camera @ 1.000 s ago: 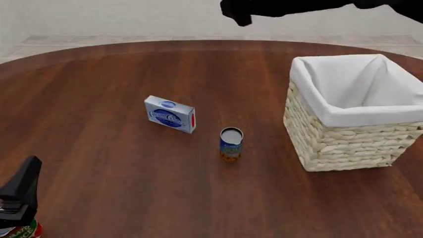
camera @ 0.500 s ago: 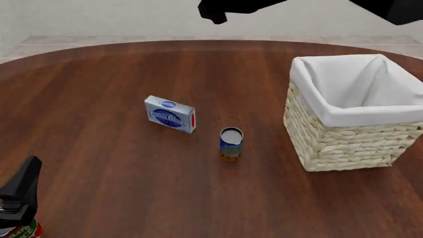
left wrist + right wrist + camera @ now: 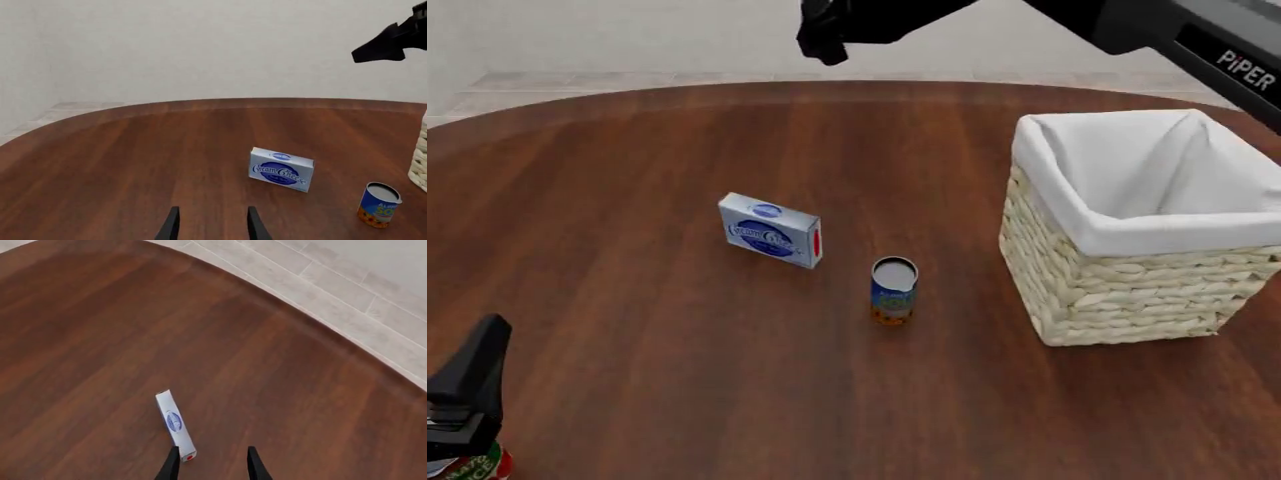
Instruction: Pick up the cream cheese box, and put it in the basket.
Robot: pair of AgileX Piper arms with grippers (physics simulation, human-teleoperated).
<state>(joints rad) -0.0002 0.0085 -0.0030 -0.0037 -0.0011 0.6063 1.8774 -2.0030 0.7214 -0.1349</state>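
The cream cheese box (image 3: 771, 230) stands on its long edge on the wooden table, left of centre, its red end panel toward the basket (image 3: 1148, 240) at the right. The left wrist view shows the box (image 3: 281, 169) face-on, well ahead of my open left gripper (image 3: 212, 227). In the front view that gripper (image 3: 478, 365) sits low at the near left corner. My right gripper (image 3: 823, 38) hovers high over the far side of the table, open and empty. Its own view shows the box (image 3: 175, 425) edge-on just beyond the right gripper (image 3: 212, 467).
A small blue-and-orange can (image 3: 894, 290) stands between the box and the basket, also in the left wrist view as the can (image 3: 379, 205). A red-and-green labelled object (image 3: 474, 468) lies under the left gripper at the near left corner. The basket's woven wall (image 3: 421, 160) shows at the left wrist view's edge.
The right arm has swung leftward across the far side of the table, toward the space above the box. The left arm, box, can and basket have not moved.
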